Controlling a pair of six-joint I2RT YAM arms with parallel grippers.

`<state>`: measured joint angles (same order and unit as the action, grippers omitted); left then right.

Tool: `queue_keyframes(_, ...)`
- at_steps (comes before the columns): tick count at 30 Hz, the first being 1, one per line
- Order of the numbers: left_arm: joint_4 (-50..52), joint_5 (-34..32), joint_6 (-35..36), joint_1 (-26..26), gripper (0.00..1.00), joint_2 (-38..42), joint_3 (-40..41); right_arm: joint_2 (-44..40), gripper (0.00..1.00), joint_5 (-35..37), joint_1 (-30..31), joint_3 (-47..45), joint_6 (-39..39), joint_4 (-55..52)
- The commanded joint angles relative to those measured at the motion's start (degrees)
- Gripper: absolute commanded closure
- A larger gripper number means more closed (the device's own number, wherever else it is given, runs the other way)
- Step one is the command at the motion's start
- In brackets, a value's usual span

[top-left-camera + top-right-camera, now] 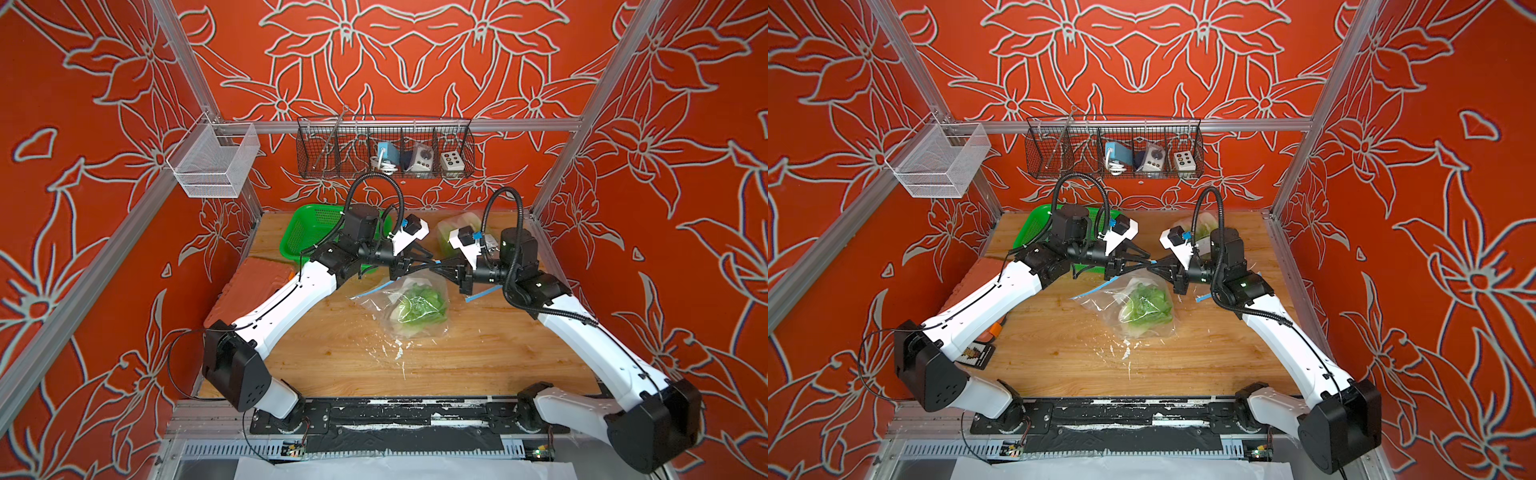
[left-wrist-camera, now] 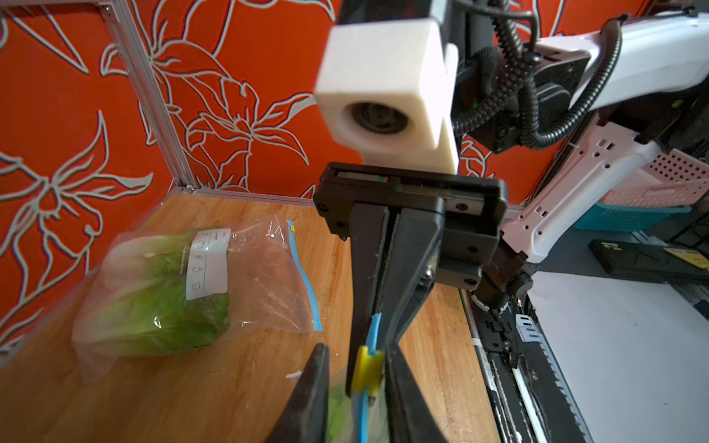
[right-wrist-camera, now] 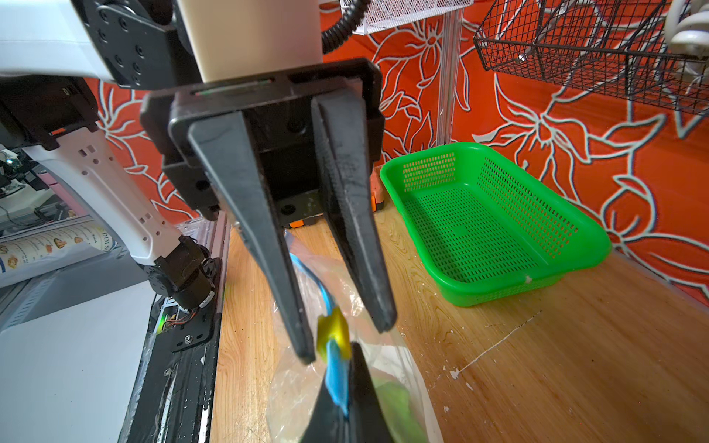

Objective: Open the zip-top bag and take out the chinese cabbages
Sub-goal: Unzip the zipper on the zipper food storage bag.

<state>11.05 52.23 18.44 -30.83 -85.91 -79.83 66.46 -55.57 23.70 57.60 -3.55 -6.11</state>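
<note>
Right pincer (image 2: 368,383): clamped on zip (image 2: 376,326) of bag (image 1: 374,300).
Left pincer (image 3: 347,339): part-open astride slider (image 3: 333,330).
Cabbage (image 1: 422,307): bagged, below both, mid-frame.

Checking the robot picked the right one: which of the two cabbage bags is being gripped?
The mid-table bag, its blue zip strip pinched by the right gripper. The other bag, with a white label, lies untouched farther back.

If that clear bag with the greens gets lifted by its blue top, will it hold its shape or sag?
Likely floppy: the zip-top bag is thin, crinkled film drooping from the right tool. It would probably sag bottom-heavy, since the cabbage bunches at its far end. The glossy film may slip.
</note>
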Motion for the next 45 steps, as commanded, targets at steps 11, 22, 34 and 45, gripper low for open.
queue_keyframes(11,-0.1,-0.1,1.2,-0.3,0.92,0.4,-0.2,-2.0,1.0,3.8,0.2,1.2,0.3,0.9)
queue_keyframes(22,-1.4,-0.9,0.6,0.5,0.98,2.3,1.9,-2.8,1.0,6.0,-0.1,0.5,2.1,2.7)
queue_keyframes(34,-1.8,-2.3,0.0,4.4,0.98,5.5,6.7,-3.7,1.0,11.2,-1.8,-1.4,7.5,8.5)
queue_keyframes(45,-1.3,-8.5,-0.6,4.7,0.97,8.9,10.9,0.7,1.0,11.6,-7.9,3.9,9.4,7.7)
